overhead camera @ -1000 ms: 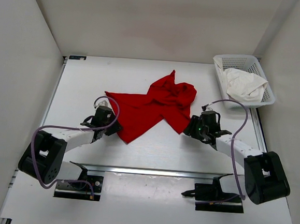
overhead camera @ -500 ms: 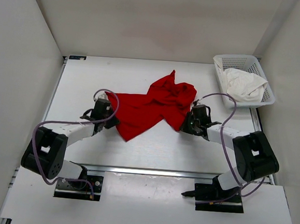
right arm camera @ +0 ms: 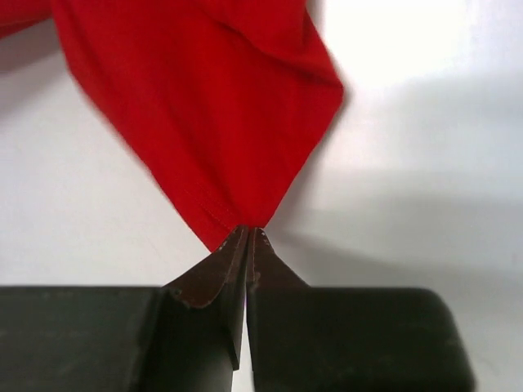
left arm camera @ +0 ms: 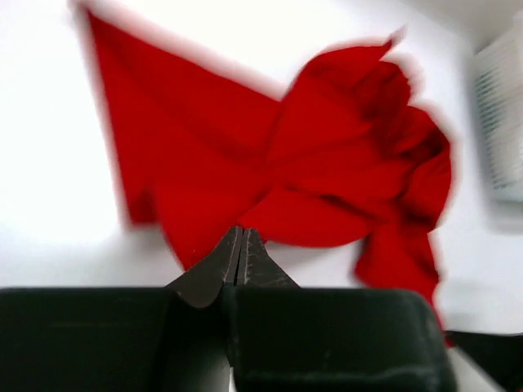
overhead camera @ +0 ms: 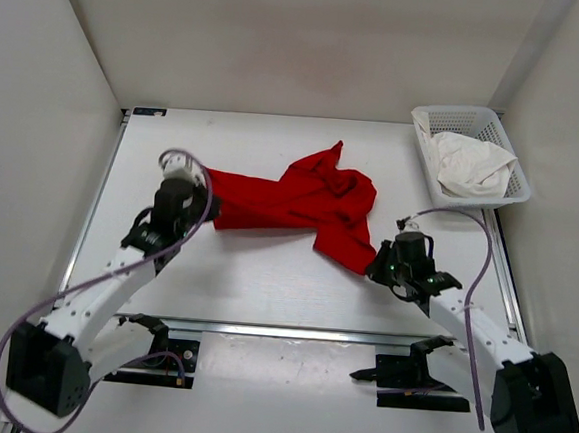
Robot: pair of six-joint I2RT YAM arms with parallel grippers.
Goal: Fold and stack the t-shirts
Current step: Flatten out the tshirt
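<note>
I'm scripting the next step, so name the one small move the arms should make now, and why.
Probably draw the two grippers farther apart to pull the cloth taut. The left gripper and right gripper are each shut on an edge of the red t-shirt, whose middle lies bunched and twisted, too rumpled to fold.

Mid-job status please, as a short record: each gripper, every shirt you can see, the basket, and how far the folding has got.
left gripper: shut, pinching a corner of the red t-shirt
right gripper: shut, pinching the opposite, near right corner of the red t-shirt
red t-shirt: on the table, stretched between the two grippers, bunched in the middle
white t-shirt: crumpled in the basket, far right corner
other shirts: none in view
folding: not yet done, no stack
</note>
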